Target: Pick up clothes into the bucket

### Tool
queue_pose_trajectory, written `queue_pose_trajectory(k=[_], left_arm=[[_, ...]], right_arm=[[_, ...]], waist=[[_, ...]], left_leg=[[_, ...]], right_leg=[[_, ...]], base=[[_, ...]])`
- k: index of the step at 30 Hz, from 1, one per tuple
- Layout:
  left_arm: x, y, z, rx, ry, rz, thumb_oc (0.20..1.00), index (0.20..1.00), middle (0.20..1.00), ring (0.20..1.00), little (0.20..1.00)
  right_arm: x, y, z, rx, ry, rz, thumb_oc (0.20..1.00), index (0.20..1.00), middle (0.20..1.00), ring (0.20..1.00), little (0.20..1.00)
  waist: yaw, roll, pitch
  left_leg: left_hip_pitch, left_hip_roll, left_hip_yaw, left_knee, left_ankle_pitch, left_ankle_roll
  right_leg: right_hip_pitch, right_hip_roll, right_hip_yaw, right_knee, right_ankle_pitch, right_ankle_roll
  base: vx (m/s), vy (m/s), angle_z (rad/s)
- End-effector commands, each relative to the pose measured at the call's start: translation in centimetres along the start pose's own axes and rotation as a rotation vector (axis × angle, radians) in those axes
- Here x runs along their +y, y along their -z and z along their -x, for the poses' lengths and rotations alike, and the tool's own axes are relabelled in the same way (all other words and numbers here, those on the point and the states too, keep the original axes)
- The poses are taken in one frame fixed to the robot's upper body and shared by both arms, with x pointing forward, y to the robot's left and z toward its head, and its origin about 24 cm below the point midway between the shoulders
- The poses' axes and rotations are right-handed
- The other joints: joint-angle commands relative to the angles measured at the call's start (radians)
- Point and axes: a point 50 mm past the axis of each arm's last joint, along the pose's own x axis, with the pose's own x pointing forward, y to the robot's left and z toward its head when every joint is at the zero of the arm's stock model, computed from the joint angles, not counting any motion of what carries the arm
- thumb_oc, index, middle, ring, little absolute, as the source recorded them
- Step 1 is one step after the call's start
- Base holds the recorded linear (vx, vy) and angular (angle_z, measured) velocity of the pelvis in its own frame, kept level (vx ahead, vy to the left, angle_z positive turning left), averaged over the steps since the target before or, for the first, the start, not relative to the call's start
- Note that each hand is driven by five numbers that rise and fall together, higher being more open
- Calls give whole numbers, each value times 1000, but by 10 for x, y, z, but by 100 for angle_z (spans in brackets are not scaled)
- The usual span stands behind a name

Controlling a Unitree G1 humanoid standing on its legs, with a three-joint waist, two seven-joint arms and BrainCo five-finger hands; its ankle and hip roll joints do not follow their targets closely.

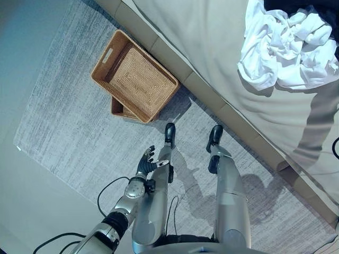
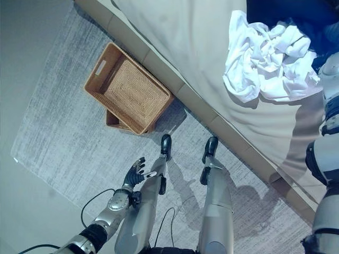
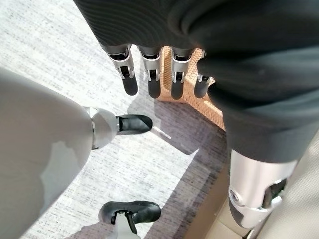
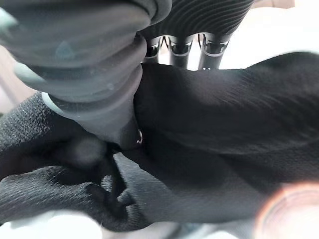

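Upper left of centre in the left eye view, a woven basket sits on the grey rug, tilted and resting on a second basket beneath it; nothing lies in it. Its long axis runs from upper left to lower right, one short end with a handle slot toward the upper left, its far long side close along the bed edge. Open rug spreads to the left and below it.

At lower centre-left the left hand hangs above the rug with fingers straight and spread, holding nothing.

On the bed at upper right a crumpled white garment lies bunched, with dark cloth just behind it at the top edge. In the right wrist view the right hand reaches into black cloth; its fingers sink into the folds, so its grip cannot be told.
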Motion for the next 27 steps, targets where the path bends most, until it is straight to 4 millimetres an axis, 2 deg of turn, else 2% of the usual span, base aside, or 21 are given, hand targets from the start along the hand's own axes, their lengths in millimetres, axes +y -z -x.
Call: queue_pose_trajectory(k=[1,3,4,5,6,7,8,10,13,15,17,21,22,24,27], left_arm=[[9,11,3,36,-31,-34,1000,1000,1000,1000,1000],[12,12,3,37,-40,-41,1000,1000,1000,1000,1000],[18,15,4,49,-51,-67,1000,1000,1000,1000,1000],[18,15,4,49,-51,-67,1000,1000,1000,1000,1000],[24,16,5,54,-69,-82,1000,1000,1000,1000,1000],[28,18,5,62,-77,-98,1000,1000,1000,1000,1000],[28,18,6,63,-77,-98,1000,1000,1000,1000,1000],[40,26,11,87,-101,-118,1000,1000,1000,1000,1000],[45,32,16,114,-110,-129,1000,1000,1000,1000,1000],[53,42,24,144,-118,-151,1000,1000,1000,1000,1000],[54,44,27,154,-115,-152,1000,1000,1000,1000,1000],[61,50,35,170,-106,-166,1000,1000,1000,1000,1000],[61,50,36,171,-107,-167,1000,1000,1000,1000,1000],[63,52,40,171,-93,-170,1000,1000,1000,1000,1000],[65,49,43,155,-81,-165,1000,1000,1000,1000,1000]], right_arm=[[-47,-40,-13,-167,181,-120,200,200,200,200,200],[-50,-47,-13,-192,198,-140,200,200,200,200,200],[-61,-60,-14,-242,246,-164,200,200,200,200,200],[-61,-60,-14,-242,245,-164,200,200,200,200,200],[-72,-71,-14,-290,289,-184,200,200,200,200,200],[-79,-74,-14,-300,321,-190,200,200,200,200,200],[-79,-74,-14,-300,320,-190,200,200,200,200,200],[-91,-86,-12,-359,366,-204,200,200,200,200,200],[-98,-87,-11,-370,397,-214,200,200,200,200,200],[-104,-91,-9,-398,417,-213,200,200,200,200,200],[-102,-91,-9,-400,411,-207,200,200,200,200,200],[-104,-103,-4,-461,404,-221,200,200,200,200,200],[-103,-102,-4,-461,404,-222,200,200,200,200,200],[-102,-108,-1,-502,389,-234,200,200,200,200,200],[-98,-110,2,-524,371,-237,200,200,200,200,200]], waist=[[-7,-48,-5],[-10,-54,-5],[-14,-71,-5],[-14,-70,-5],[-19,-85,-5],[-21,-94,-7],[-21,-94,-5],[-28,-113,-51],[-34,-125,-85],[-37,-140,-142],[-38,-145,-160],[-46,-160,-249],[-46,-160,-249],[-50,-169,-304],[-49,-177,-337]], left_leg=[[108,27,-18,43,-82,-27],[123,29,-15,43,-84,-28],[163,28,-10,44,-89,-30],[164,29,-10,43,-89,-30],[204,31,-6,41,-93,-31],[231,31,-3,37,-95,-32],[235,32,-3,35,-95,-32],[292,34,8,15,-98,-32],[331,33,14,1,-98,-29],[395,34,27,-9,-116,-25],[410,30,30,-10,-116,-23],[484,29,49,-1,-150,-20],[485,30,49,-1,-151,-20],[526,33,62,3,-168,-20],[559,38,76,-4,-177,-20]], right_leg=[[141,6,-11,-31,-38,56],[162,9,-12,-42,-35,56],[218,13,-13,-72,-23,56],[221,14,-14,-75,-22,56],[273,19,-14,-106,-9,58],[312,22,-15,-129,0,61],[317,23,-16,-132,1,61],[391,37,-14,-187,20,65],[447,43,-14,-228,35,68],[526,53,-9,-263,33,71],[549,55,-9,-280,42,73],[649,68,1,-333,39,75],[651,68,1,-334,39,75],[701,78,7,-372,42,76],[735,84,16,-397,47,78]], base=[[0,0,0],[-34,6,0],[-36,4,-3],[-49,-11,-5],[-25,-17,-6],[-24,-17,-7],[30,3,-7],[52,28,-6],[74,48,-18],[129,42,-9],[81,29,-6],[92,48,-14],[87,21,-13],[102,24,-15],[79,19,-11]])
